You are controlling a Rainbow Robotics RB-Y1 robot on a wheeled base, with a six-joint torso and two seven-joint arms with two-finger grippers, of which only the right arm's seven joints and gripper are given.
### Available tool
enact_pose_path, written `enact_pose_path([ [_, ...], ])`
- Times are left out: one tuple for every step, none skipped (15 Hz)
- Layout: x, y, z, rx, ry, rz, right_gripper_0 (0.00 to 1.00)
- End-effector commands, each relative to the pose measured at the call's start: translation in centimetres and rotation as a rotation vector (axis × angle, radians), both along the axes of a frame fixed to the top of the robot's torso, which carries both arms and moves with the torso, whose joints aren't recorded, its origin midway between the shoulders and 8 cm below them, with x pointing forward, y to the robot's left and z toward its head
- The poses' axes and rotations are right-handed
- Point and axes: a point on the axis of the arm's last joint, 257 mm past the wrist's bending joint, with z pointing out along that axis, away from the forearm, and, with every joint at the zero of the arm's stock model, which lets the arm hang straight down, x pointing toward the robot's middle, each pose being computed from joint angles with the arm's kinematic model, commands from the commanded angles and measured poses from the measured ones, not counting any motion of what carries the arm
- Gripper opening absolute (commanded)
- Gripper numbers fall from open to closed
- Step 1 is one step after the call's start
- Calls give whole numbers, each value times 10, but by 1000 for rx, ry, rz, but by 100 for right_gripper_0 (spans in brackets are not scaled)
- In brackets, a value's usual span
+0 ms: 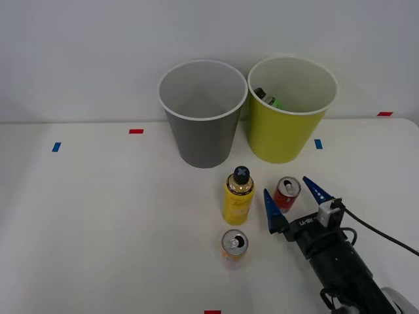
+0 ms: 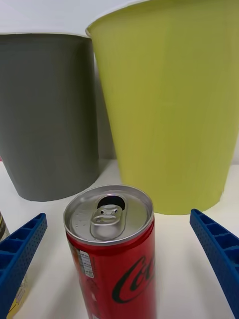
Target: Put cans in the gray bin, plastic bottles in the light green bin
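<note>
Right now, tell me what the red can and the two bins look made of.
Red can: apparently thin metal, with a glossy printed body and a matte silver pull-tab top. Gray bin and light green bin: likely molded plastic, with smooth, evenly colored matte walls, pale rims and no visible seams.

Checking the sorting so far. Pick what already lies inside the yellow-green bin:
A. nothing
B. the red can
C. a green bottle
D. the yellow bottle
C. A green bottle with a dark cap leans against the inner wall of the yellow-green bin, while the red can, the yellow bottle and the orange can stand on the table.
</note>
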Motion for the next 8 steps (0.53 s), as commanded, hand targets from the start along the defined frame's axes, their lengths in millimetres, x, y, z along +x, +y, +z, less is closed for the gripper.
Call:
enact_pose_path([
  [9, 2, 1, -9, 13, -1, 100],
  [9, 2, 1, -9, 14, -2, 100],
  [9, 1, 0, -11, 16, -3, 100],
  [10, 1, -1, -14, 19, -3, 100],
  [10, 0, -3, -23, 26, -3, 100],
  [10, 3, -4, -24, 30, 0, 100],
  [10, 3, -5, -23, 33, 0, 100],
  [10, 3, -4, -23, 31, 0, 100],
])
